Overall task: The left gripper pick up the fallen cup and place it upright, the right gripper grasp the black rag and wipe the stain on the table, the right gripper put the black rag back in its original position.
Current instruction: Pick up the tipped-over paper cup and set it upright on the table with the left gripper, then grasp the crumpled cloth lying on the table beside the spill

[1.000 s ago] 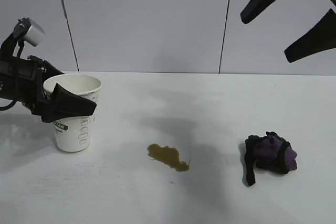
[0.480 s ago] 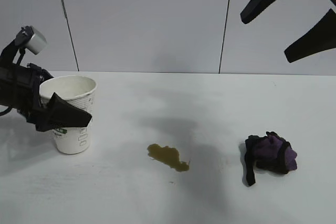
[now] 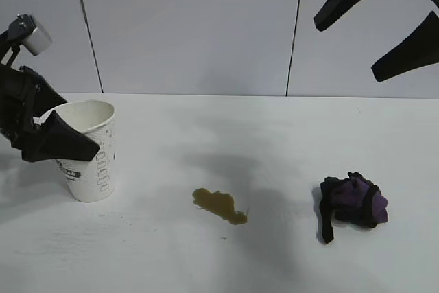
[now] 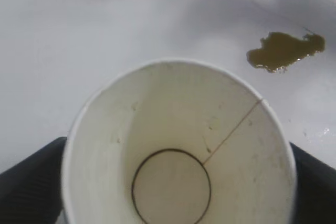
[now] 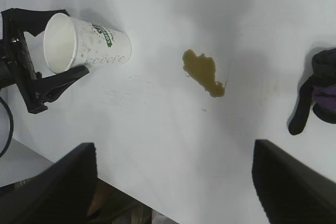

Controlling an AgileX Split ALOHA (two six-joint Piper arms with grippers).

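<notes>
Beside left tool (image 3: 58, 143), green-logoed cup (image 3: 88, 162), lettering unreadable

Cup (image 3: 88, 150): logo partly covered by left claw (image 3: 58, 138) finger; base cut off in left wrist view.
Left claw: arm cut off at exterior view's edge.
Right claw (image 3: 381, 22): only finger ends visible, arm outside exterior view.
Black rag (image 5: 319, 95): cut by right wrist view's edge.

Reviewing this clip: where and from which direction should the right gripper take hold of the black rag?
Judging by its pose, from straight above: the black rag lies bunched low on the table, so close across its raised purple middle. The right gripper hangs open high above it.
</notes>
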